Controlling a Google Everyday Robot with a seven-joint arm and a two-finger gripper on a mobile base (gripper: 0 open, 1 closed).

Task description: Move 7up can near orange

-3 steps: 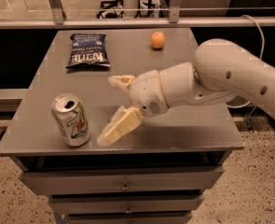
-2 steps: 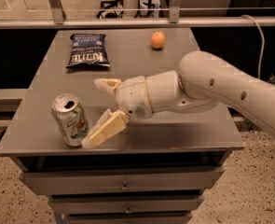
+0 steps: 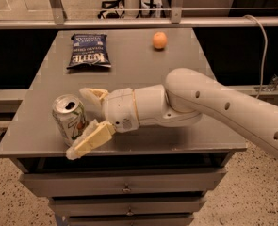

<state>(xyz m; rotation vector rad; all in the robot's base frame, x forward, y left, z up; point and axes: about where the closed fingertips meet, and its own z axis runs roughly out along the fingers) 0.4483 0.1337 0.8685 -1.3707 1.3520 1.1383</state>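
The 7up can (image 3: pixel 69 118) stands upright near the front left corner of the grey table (image 3: pixel 143 69), silver and pale green with an open pull-tab top. My gripper (image 3: pixel 83 122) is open, with one cream finger (image 3: pixel 92 95) behind the can and the other (image 3: pixel 88 141) in front of it at its right side, so the can sits at the mouth of the fingers. The orange (image 3: pixel 159 40) lies far off at the back of the table, right of centre.
A dark blue chip bag (image 3: pixel 88 52) lies flat at the back left of the table. My white arm (image 3: pixel 214 102) reaches in from the right across the table's front half. Drawers sit below the front edge; a metal railing runs behind.
My gripper has moved left toward the can; its open fingers now flank the can's right side. The can, orange and chip bag have not moved.
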